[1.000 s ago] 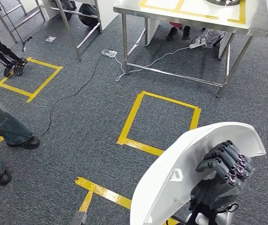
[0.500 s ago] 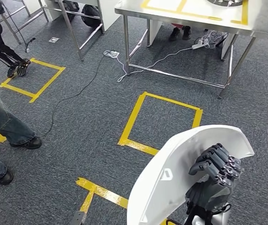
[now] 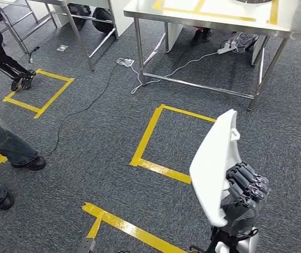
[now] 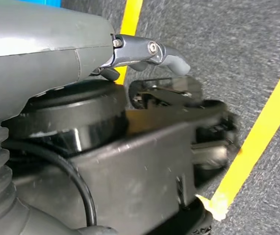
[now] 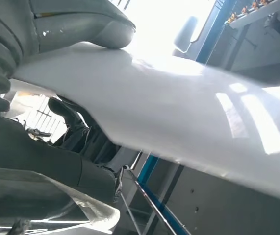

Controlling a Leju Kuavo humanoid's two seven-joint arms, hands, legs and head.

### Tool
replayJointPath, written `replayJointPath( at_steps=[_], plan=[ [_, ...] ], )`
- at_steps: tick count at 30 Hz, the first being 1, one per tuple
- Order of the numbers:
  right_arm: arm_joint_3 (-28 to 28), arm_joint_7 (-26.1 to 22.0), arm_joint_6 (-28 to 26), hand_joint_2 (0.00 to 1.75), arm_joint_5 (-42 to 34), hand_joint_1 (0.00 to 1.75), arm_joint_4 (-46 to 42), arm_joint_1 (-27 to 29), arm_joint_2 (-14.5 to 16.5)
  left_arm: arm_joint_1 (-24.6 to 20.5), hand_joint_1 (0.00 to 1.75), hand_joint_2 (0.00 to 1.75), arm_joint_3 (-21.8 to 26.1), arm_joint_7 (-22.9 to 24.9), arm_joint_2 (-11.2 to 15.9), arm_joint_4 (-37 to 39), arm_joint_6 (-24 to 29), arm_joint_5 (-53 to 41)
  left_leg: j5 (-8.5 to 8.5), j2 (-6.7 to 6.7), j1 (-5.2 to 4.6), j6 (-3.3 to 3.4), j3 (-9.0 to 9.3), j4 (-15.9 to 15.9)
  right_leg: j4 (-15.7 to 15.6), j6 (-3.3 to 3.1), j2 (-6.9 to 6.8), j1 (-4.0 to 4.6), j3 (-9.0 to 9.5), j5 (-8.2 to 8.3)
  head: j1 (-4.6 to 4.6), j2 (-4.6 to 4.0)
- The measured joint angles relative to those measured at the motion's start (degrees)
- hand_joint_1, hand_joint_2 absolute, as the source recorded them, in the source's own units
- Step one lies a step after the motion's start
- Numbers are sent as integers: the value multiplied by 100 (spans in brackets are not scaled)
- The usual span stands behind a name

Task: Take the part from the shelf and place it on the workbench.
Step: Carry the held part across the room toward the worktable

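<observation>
Carry step: right hand (image 3: 244, 197) has dark fingers (image 3: 246, 183) clamped on the curved white plastic part (image 3: 214, 166), held edge-up above grey carpet. The steel-topped workbench with yellow tape (image 3: 220, 18) stands well ahead, so next comes walking there and laying the part flat. Left hand (image 4: 151, 51) hangs low; finger state unclear.

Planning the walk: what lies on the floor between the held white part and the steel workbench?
Head view: grey carpet with a yellow tape square between white part and workbench.
</observation>
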Motion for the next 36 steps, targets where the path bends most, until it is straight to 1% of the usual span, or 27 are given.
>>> replayJointPath(
  at_steps=[2,3,4,5,7,9,10,11,13,14,15,16,17,18,19,20,24,25,26,28,29,30,31,33,34,35,36],
  plan=[
    [-2,6,0,175,5,175,3,0,0,4,0,175,0,0,3,0,-1,4,466,0,-112,173,205,-652,-12,-9,6,28,59,-44,2,0],
    [-2,31,0,175,16,175,7,-2,-1,4,0,175,0,0,16,2,-1,3,626,4,-165,260,330,-975,-25,-4,5,37,82,-63,11,0],
    [-3,79,0,175,36,175,14,-3,-4,6,0,175,0,0,25,3,-2,3,717,8,-213,327,429,-1228,-41,8,3,34,96,-76,8,0],
    [-4,144,0,175,59,175,24,-5,-8,8,0,175,-1,0,32,5,-3,3,730,12,-247,373,485,-1362,-59,26,-2,28,102,-84,1,0],
    [-5,291,0,175,108,175,49,-22,-27,10,0,175,-2,0,28,7,-8,-1,693,17,-257,393,536,-1492,-113,77,-20,33,120,-89,-19,0],
    [-8,382,0,175,136,175,69,-58,-60,6,0,175,-4,-2,21,7,-12,-10,692,24,-215,352,650,-1681,-77,117,-29,53,106,-159,-8,0],
    [-10,404,0,175,141,175,79,-81,-82,3,0,175,-5,-4,14,7,-15,-14,704,27,-191,328,714,-1769,88,139,-26,60,27,-250,1,1],
    [-12,417,0,175,142,175,92,-97,-110,2,0,175,-5,-5,6,7,-19,-16,706,28,-178,308,761,-1817,379,154,-20,56,-133,-382,13,1],
    [-15,434,0,175,140,175,126,-111,-164,4,0,175,-6,-5,-10,7,-25,-17,677,24,-175,303,800,-1834,1093,194,-16,52,-568,-615,24,1],
    [-16,443,0,175,140,175,144,-109,-187,7,0,175,-7,-4,-16,7,-25,-17,656,24,-175,297,817,-1833,1298,213,-17,51,-732,-616,26,0],
    [-17,452,0,175,139,175,161,-108,-206,9,0,175,-8,-2,-20,7,-25,-17,634,23,-175,289,843,-1832,1296,229,-19,48,-795,-499,26,0],
    [-19,460,0,175,138,175,173,-110,-219,9,0,175,-8,2,-25,7,-25,-19,608,21,-174,275,879,-1828,1068,240,-22,43,-740,-271,28,0],
    [-20,463,0,175,137,175,181,-113,-228,9,0,175,-9,6,-29,7,-25,-21,575,18,-172,256,921,-1819,689,241,-25,36,-604,-6,28,0],
    [-20,463,0,175,136,175,189,-118,-235,7,0,175,-9,10,-31,7,-25,-24,540,15,-180,230,950,-1804,335,233,-27,35,-449,184,28,0],
    [-21,457,0,175,136,175,193,-124,-239,4,0,175,-9,14,-32,7,-25,-27,511,13,-188,203,959,-1775,50,201,-23,37,-309,290,31,1],
    [-23,449,0,175,136,175,198,-125,-244,1,0,175,-9,16,-33,7,-25,-29,492,13,-195,182,956,-1752,-97,163,-16,42,-228,309,27,1],
    [-39,418,0,175,134,175,205,-117,-254,-4,0,175,-10,22,-32,7,-24,-34,416,14,-192,115,917,-1652,-167,19,-3,34,-156,269,7,2],
    [-42,406,0,175,134,175,205,-120,-254,-4,0,175,-11,22,-30,7,-24,-38,316,16,-180,78,848,-1487,-180,-11,-12,19,-137,267,2,2],
    [-44,392,0,175,134,175,204,-119,-254,-5,0,175,-12,22,-27,7,-23,-43,171,19,-159,36,718,-1204,-189,-36,-21,7,-117,263,-3,2],
    [-49,374,0,175,133,175,205,-117,-254,-2,0,175,-14,22,-27,7,-23,-48,-139,22,-111,-29,340,-435,-190,-65,-32,5,-94,244,-11,1],
    [-54,370,0,175,133,175,206,-114,-254,0,0,175,-15,22,-26,7,-23,-47,-208,22,-89,-46,183,-147,-190,-68,-32,4,-84,236,-10,1],
    [-58,370,0,175,133,175,207,-113,-254,1,0,175,-17,22,-24,7,-23,-47,-171,22,-74,-55,106,-39,-189,-68,-30,3,-73,227,-11,1],
    [-61,369,0,175,133,175,208,-112,-254,2,0,175,-19,22,-22,7,-23,-47,-20,22,-62,-54,135,-156,-189,-63,-25,0,-54,216,-11,1],
    [-64,368,0,175,133,175,208,-113,-254,2,0,175,-21,22,-18,7,-23,-47,427,21,-51,-33,428,-864,-190,-34,-17,-6,-5,185,-10,1],
    [-65,368,0,175,132,175,208,-114,-254,0,0,175,-22,22,-17,7,-23,-47,573,21,-59,-17,588,-1227,-186,-9,-13,1,9,167,-10,0],
    [-66,367,0,175,132,175,208,-115,-254,-5,0,175,-22,23,-17,7,-23,-48,627,22,-68,-2,696,-1478,-184,19,-14,9,8,157,-9,0],
    [-67,366,0,175,132,175,208,-115,-254,-6,0,175,-22,23,-20,7,-23,-48,618,21,-71,-5,745,-1608,-176,28,-18,24,-3,142,-6,0]
  ],
)
